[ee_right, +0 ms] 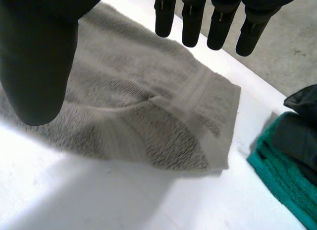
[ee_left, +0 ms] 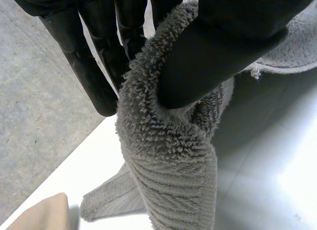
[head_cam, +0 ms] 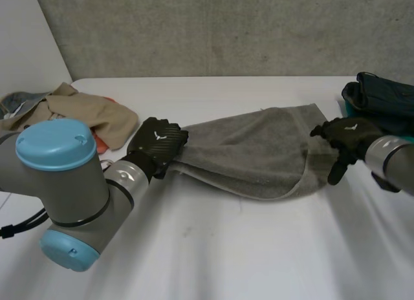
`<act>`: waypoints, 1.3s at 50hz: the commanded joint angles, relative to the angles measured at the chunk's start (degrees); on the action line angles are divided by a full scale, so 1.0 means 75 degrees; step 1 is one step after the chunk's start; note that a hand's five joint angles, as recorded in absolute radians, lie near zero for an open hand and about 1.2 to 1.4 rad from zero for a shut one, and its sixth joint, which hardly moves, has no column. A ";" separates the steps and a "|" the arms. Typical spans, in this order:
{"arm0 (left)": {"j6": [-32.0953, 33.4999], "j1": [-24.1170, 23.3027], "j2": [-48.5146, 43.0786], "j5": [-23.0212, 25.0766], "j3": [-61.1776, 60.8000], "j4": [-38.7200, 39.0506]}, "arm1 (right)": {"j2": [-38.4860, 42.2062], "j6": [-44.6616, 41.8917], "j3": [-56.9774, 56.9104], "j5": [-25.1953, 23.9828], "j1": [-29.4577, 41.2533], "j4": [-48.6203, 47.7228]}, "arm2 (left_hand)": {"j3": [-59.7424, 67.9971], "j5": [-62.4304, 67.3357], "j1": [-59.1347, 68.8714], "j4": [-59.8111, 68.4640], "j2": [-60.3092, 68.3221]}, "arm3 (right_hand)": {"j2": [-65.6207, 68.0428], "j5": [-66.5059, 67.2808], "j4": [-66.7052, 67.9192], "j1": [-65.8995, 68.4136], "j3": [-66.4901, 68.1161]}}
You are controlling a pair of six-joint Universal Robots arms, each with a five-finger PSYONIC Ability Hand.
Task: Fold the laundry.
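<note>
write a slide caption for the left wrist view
Left hand pinches a bunched end of the grey towel between thumb and fingers over the table.

Bright, prob. overhead light; soft shadow under towel [head_cam: 259, 151].

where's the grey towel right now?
Head view: the grey towel lies mid-table, left end pinched by the left hand, right end under the open right hand, near the dark folded pile.
</note>
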 commanded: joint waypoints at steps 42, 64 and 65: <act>-0.0077 0.0022 -0.0141 0.0013 0.0156 0.0004 | 0.3569 -0.3562 -0.4192 -0.0865 0.0036 0.1612 | 0.1594 0.1529 0.1847 0.1485 0.1578 | 0.6971 0.7130 0.6989 0.6929 0.7017; -0.0417 0.0303 -0.0587 0.0118 0.0074 -0.0475 | 0.0135 -0.0681 -0.0303 -0.0631 -0.0889 -0.0204 | -0.4816 -0.4881 -0.4562 -0.4925 -0.4832 | 0.8635 0.8794 0.8653 0.8593 0.8681; -0.0568 0.0350 -0.0564 0.0176 0.0085 -0.0662 | 0.0054 -0.0378 0.0000 -0.0584 -0.1017 -0.0402 | -0.4907 -0.4972 -0.4653 -0.5015 -0.4923 | 0.8635 0.8794 0.8653 0.8593 0.8681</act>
